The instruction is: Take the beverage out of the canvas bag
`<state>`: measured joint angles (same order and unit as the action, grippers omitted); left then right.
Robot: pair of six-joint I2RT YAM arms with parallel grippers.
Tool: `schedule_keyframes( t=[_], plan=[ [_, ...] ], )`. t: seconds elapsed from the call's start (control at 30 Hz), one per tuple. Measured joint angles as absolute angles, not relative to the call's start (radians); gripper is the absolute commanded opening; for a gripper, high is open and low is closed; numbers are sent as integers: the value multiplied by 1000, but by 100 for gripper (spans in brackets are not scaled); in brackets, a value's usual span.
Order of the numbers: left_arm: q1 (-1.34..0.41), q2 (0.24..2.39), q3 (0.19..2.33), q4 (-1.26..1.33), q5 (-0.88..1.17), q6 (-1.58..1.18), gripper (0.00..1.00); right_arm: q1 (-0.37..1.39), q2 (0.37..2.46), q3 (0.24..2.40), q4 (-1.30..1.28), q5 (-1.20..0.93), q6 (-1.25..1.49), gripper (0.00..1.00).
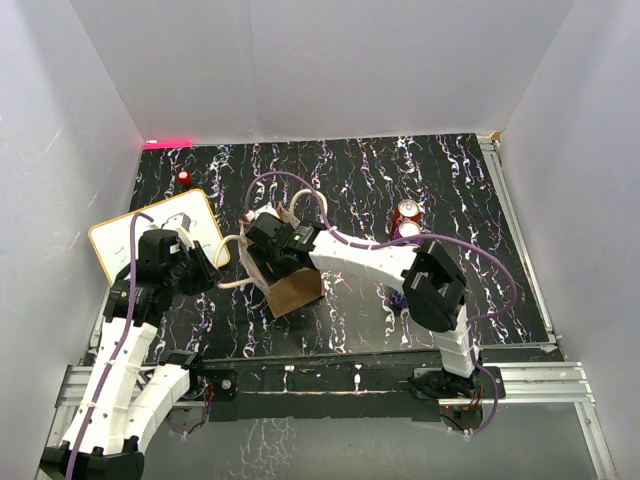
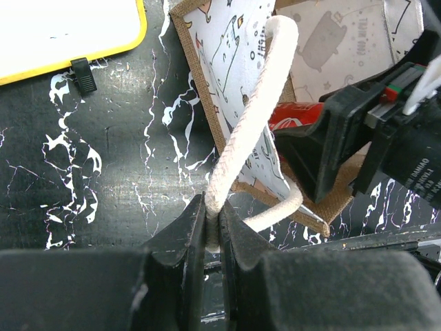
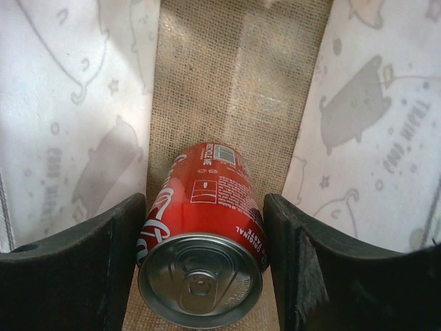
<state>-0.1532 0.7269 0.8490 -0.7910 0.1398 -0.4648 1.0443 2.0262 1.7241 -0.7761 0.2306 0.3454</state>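
The canvas bag [image 1: 295,290] lies tipped on the dark table, its mouth toward the back left. My left gripper [image 2: 213,214] is shut on one cream handle [image 2: 251,117], which runs up from between the jaws to the bag's rim. My right gripper [image 3: 203,203] reaches inside the bag, between the printed white lining walls [image 3: 372,110]. Its fingers [image 3: 103,248] press both sides of the beverage, a red soda can [image 3: 207,207] lying on the woven tan floor [image 3: 234,83] with its top toward the camera. From the left wrist, a strip of the can [image 2: 293,114] shows behind the right gripper's black body.
A whiteboard with a yellow-orange rim [image 1: 130,240] lies left of the bag, close to my left arm. Three more cans [image 1: 408,218] stand at the right middle of the table. A small red object [image 1: 184,177] sits at the back left. White walls enclose the table.
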Motion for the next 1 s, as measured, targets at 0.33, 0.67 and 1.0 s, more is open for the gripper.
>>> schedule_keyframes(
  t=[0.33, 0.67, 1.0],
  plan=[
    [-153, 725, 849, -789, 140, -465, 0, 979, 1885, 1606, -668, 193, 395, 7],
    [-153, 725, 849, -786, 140, -465, 0, 960, 1871, 1608, -619, 162, 397, 7],
    [-153, 726, 849, -785, 138, -465, 0, 961, 1847, 1625, -598, 131, 398, 7]
  ],
)
